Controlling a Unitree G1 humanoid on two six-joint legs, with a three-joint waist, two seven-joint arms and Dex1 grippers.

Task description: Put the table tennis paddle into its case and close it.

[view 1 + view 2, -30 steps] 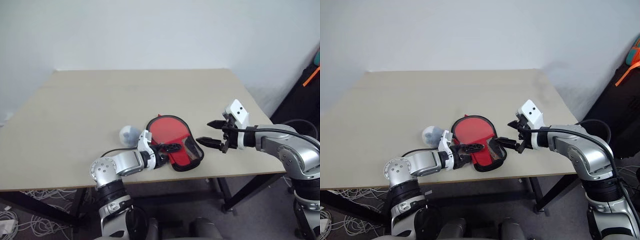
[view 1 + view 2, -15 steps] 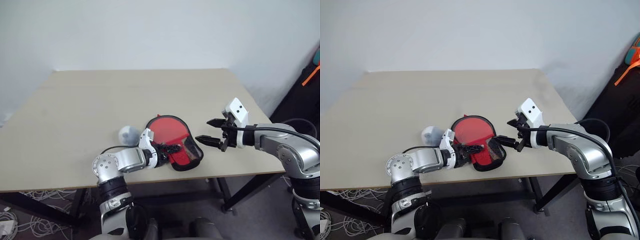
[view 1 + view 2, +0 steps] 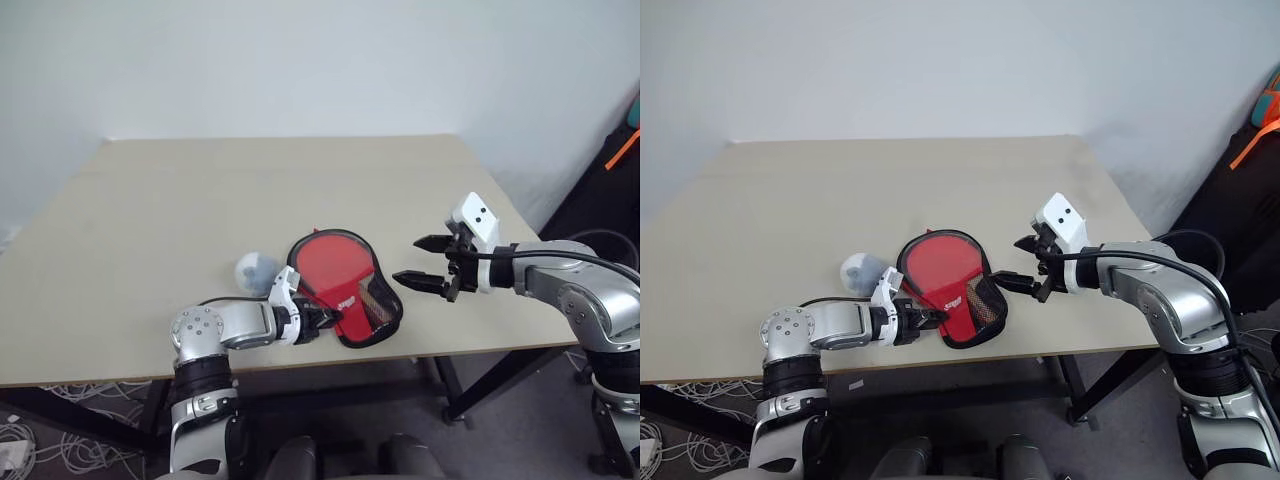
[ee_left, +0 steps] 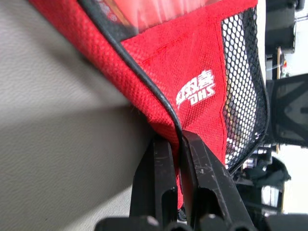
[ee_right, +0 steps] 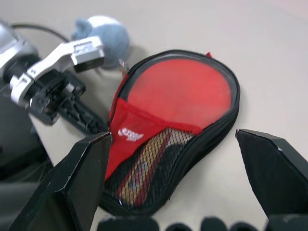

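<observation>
The case (image 3: pixel 346 289) lies near the table's (image 3: pixel 300 180) front edge, and inside it sits the table tennis paddle (image 5: pixel 185 91), red face under the clear panel, its handle showing through the black mesh pocket. Left gripper (image 3: pixel 326 319) is right at the case's near-left edge, jaws pinched tight on the red fabric and black trim just beside the white logo. Right gripper (image 3: pixel 423 261) hovers just off the case's right side, jaws spread wide, gripping nothing, touching nothing. A small pale ball (image 3: pixel 255 270) rests just left of the case.
</observation>
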